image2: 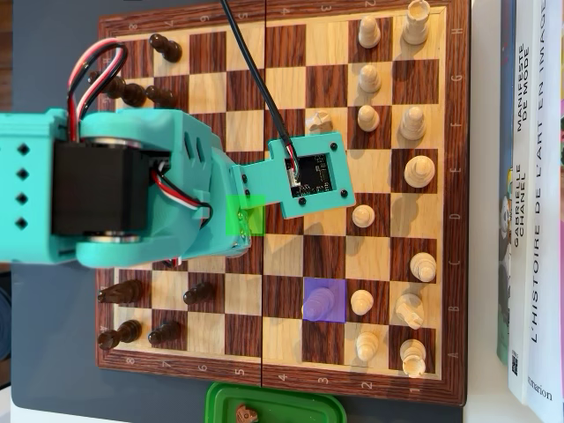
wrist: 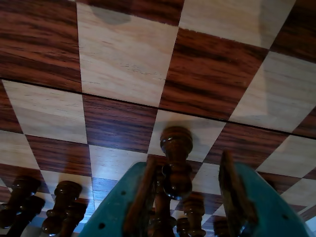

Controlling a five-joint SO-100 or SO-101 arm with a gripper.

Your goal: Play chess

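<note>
In the wrist view my gripper [wrist: 187, 162] reaches over the wooden chessboard [wrist: 123, 59] with its teal jaws apart. A dark turned chess piece [wrist: 176, 143] stands between the brown pads [wrist: 141, 197], close to the left one and well clear of the right one. In the overhead view the teal arm [image2: 141, 194] covers the board's left middle and hides the gripper and this piece. A green-tinted square [image2: 247, 216] shows beside the arm, and a purple-tinted square [image2: 323, 300] lies lower right of it.
White pieces [image2: 419, 172] fill the board's right columns in the overhead view, and dark pieces [image2: 123, 291] stand along the left. More dark pieces [wrist: 64, 197] crowd the wrist view's lower left. Books [image2: 529, 203] lie right of the board; a green container [image2: 273, 407] sits below it.
</note>
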